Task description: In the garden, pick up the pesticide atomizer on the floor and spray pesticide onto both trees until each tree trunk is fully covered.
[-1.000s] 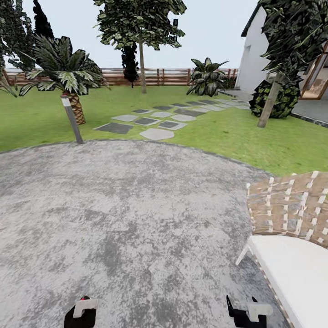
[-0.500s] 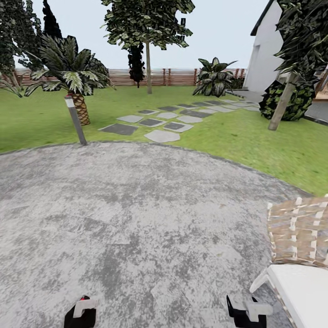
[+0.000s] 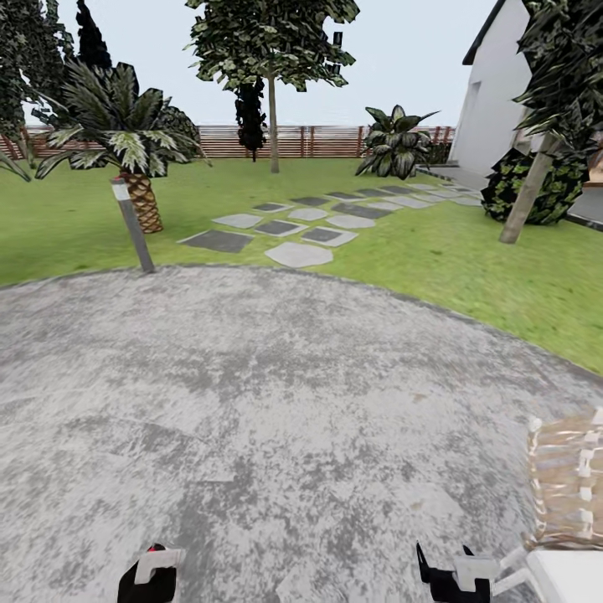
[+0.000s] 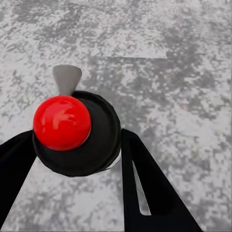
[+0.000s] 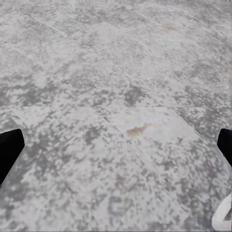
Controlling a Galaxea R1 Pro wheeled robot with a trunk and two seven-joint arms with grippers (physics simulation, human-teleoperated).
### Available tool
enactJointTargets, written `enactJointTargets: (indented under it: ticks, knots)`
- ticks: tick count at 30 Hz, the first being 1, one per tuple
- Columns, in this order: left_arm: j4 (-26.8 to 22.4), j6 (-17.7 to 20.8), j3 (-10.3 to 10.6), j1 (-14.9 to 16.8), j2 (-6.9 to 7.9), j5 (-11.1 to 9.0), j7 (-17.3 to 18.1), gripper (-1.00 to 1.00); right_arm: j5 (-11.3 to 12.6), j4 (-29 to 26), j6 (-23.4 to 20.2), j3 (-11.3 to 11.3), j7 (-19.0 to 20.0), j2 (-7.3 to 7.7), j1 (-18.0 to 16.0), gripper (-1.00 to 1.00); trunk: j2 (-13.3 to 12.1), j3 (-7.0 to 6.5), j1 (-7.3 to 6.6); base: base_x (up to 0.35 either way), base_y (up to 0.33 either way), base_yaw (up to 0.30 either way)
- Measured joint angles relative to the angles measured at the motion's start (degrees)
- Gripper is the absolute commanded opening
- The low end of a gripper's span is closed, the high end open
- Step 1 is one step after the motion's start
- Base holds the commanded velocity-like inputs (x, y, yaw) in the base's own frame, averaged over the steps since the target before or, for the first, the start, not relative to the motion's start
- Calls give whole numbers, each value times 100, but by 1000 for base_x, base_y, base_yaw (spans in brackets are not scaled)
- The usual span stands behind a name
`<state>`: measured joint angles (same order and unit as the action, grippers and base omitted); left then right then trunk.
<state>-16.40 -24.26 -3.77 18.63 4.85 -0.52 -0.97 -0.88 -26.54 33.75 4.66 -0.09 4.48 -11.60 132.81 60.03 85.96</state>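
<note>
Grey mottled paving [image 3: 251, 402] spreads ahead in the head view, with lawn [image 3: 435, 251] and stepping stones [image 3: 297, 254] beyond. One pale-trunked tree [image 3: 273, 121] stands at twelve o'clock by the fence [image 3: 327, 141], another [image 3: 526, 197] at two o'clock; a woven chair [image 3: 565, 481] sits at four. Both grippers [image 3: 151, 574] [image 3: 456, 574] hang low.

Left wrist view: the black fingers [image 4: 145, 183] close around the atomizer [image 4: 77, 133], red cap up, nozzle forward. No container is opened; its fill cannot be judged.

Right wrist view: fingertips [image 5: 9, 150] spread wide, holding nothing, over paving.

Best now, I judge, is driving steadily toward a trunk, keeping the sprayer upright.
</note>
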Motion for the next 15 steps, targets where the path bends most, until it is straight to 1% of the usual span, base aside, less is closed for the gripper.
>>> enactJointTargets:
  ticks: [15]
  knots:
    - [5, 0, 0, 0, 3, 0, 0, -100, 0, 0, 0, 0, 0, 0, -1, 100, 0, 0, 0, 338, 0, 0]
